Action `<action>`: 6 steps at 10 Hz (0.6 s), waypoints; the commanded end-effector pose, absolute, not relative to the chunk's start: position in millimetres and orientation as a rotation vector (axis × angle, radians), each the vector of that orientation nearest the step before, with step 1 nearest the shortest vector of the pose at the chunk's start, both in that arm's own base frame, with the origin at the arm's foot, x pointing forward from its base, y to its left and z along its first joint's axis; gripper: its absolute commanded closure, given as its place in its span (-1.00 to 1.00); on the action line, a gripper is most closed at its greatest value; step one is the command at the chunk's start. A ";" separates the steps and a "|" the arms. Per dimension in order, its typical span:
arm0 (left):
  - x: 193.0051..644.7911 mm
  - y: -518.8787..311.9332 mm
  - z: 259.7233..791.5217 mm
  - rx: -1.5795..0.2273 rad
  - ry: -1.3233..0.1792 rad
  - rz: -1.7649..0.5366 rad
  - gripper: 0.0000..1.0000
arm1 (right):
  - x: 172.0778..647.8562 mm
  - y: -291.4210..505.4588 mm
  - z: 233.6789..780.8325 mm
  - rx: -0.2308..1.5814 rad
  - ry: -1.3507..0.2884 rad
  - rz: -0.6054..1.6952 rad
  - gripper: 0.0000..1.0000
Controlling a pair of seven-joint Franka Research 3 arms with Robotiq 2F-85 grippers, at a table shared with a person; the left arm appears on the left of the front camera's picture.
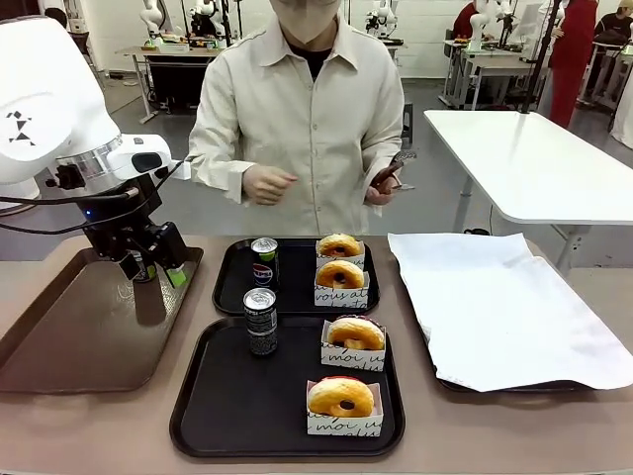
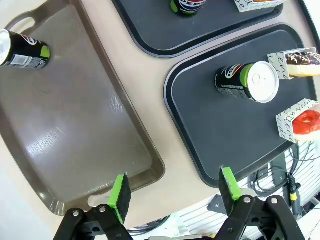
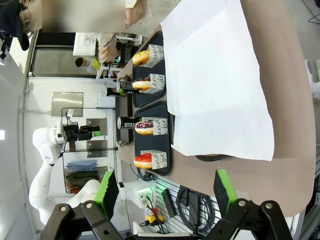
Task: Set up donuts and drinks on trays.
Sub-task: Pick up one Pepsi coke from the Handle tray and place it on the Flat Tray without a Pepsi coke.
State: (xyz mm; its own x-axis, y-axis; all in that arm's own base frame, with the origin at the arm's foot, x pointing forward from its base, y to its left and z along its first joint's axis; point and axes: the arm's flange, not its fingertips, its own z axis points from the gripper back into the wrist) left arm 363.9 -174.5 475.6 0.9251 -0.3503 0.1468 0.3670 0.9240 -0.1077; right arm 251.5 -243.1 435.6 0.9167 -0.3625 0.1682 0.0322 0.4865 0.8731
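Both grippers have jaws spread wide, nothing between the pads. Left gripper hangs over the table edge between the brown tray and the near black tray; in the front view it sits above the brown tray's far end. Right gripper hovers off the table end, by the white-paper-lined tray.

Donuts: golden-brown rings from the front, each upright in a white paper sleeve with script. Wrist views show icing: chocolate with sprinkles, red.

Near black tray: slim dark can with silver top, upright at far left, two sleeved donuts down the right side. Far black tray: Pepsi can with green rim, two donuts beside it. Brown tray holds one more dark can near its handle end.
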 end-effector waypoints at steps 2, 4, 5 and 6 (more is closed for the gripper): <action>365.1 -175.0 476.0 -0.137 -0.125 -0.371 -0.82 | 254.1 -243.9 436.9 1.063 -0.371 -0.247 -1.00; 394.9 -150.7 481.8 -0.332 0.039 -0.410 -0.83 | 254.1 -243.9 436.9 1.063 -0.371 -0.247 -1.00; 412.9 -113.4 486.7 -0.569 0.048 -0.349 -0.83 | 254.1 -243.9 436.9 1.063 -0.371 -0.247 -1.00; 411.2 -79.6 484.5 -0.711 0.011 -0.298 -0.83 | 254.1 -243.9 436.9 1.063 -0.371 -0.247 -1.00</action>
State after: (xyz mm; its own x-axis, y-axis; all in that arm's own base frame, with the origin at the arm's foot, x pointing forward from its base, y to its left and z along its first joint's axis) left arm 401.5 -110.4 481.5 0.9329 -0.3379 0.1248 0.3553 0.8057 -0.4740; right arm 251.3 -243.3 435.7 0.9164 -0.3632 0.1683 0.0324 0.4864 0.8731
